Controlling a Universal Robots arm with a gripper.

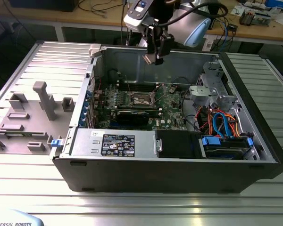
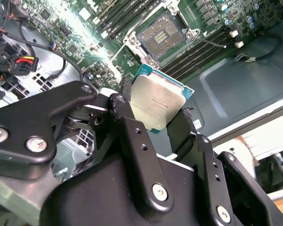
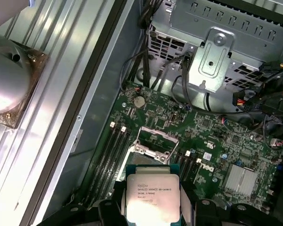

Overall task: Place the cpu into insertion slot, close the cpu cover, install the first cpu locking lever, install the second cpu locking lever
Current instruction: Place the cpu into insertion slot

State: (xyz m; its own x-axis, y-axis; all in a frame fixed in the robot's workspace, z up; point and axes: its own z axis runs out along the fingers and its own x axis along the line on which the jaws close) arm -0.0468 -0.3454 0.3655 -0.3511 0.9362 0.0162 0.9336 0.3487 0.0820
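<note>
The cpu (image 2: pixel 158 101), clamped by its edges in my gripper (image 1: pixel 156 55) at the upper centre of the exterior view, hangs well above the slot (image 1: pixel 140 99); I judge a tilted or offset descent could jam it on the rim.

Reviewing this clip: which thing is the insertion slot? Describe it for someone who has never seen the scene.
Look inside the open computer case, at the green motherboard on its floor. Near the board's middle sits the insertion slot: square, dark centre, silvery rim, flanked by long narrow memory slots, which are thin strips instead.
</note>
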